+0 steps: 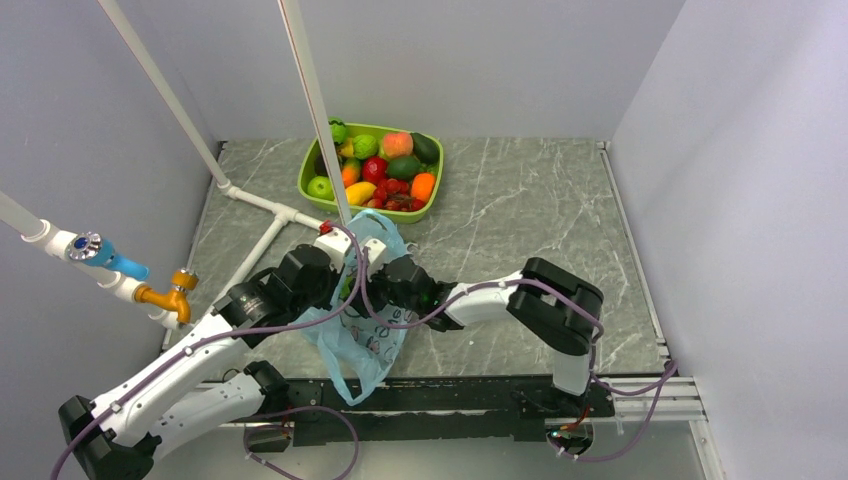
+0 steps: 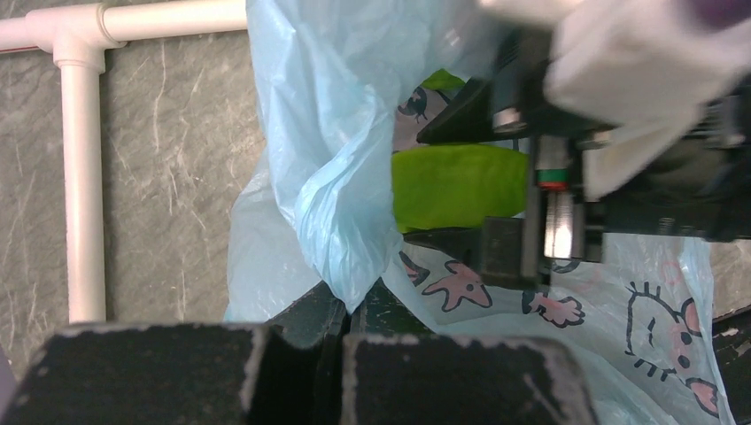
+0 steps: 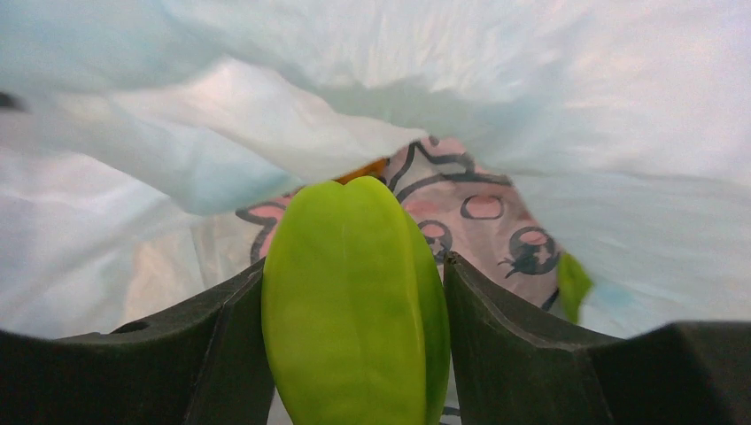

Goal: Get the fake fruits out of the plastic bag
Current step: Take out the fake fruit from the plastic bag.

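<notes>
From above, the bag [image 1: 352, 345] hides its contents. Both grippers meet at its mouth, close to the near edge of the table [image 1: 520, 200]. The right gripper [image 3: 354, 270] pinches a green fruit [image 3: 350, 301] inside the bag; the fruit's lower end is cut off. An orange sliver [image 3: 365, 170] behind it cannot be identified. The left gripper [image 2: 341, 310] has its fingers pressed together on a bag fold. Open table lies to the right. The tray [image 1: 306, 172] sits farther back, apart.

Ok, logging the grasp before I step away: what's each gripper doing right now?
Left gripper: jaws shut on the plastic bag.
Right gripper: jaws closed on a green fake fruit inside the bag.
</notes>
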You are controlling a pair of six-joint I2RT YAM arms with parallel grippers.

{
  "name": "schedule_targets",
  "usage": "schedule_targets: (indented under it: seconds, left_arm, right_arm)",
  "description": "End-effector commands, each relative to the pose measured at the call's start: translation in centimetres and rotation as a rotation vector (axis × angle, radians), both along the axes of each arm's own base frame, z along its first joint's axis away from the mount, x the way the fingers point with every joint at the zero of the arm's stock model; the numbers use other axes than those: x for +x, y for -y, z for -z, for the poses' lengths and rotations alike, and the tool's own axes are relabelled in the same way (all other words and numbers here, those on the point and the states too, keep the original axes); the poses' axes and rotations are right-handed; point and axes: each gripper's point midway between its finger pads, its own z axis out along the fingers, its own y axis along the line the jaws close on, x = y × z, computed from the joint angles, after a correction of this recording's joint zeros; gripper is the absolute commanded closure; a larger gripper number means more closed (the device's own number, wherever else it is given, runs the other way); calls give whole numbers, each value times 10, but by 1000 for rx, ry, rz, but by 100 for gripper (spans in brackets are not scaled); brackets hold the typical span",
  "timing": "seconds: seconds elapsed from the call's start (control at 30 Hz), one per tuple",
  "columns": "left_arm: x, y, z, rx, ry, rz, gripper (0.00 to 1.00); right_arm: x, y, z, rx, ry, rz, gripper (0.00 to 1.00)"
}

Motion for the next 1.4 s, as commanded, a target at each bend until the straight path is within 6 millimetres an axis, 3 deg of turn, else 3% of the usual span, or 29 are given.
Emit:
schedule_targets:
  seconds: [0.0,0.3,0.57,0.8,0.93,1.13,1.37]
  left_arm:
    - [4,8,-9,-33,24,11,100]
    - [4,7,-9,-30,20,7,100]
    - [5,7,-7,-22,15,6,100]
    - [6,9,-4,-11,2,11,100]
    - [5,7,-6,-15,13,4,100]
    - [5,7,-8,-23,19,3,100]
    - [4,7,-9,-27,21,4,100]
  right_arm:
    - [5,13,-25,46,39,61,78]
    - [-14,23,-16,61,-57,38,88]
    - [-19,41,-73,137,0,50,98]
    - [-28,48,-115,236,-51,36,100]
    - [-37,51,-124,336,-206,-26,100]
    - [-36,76,-138,565,-473,-143,100]
    - [-31,106,-152,686,-542,-181,100]
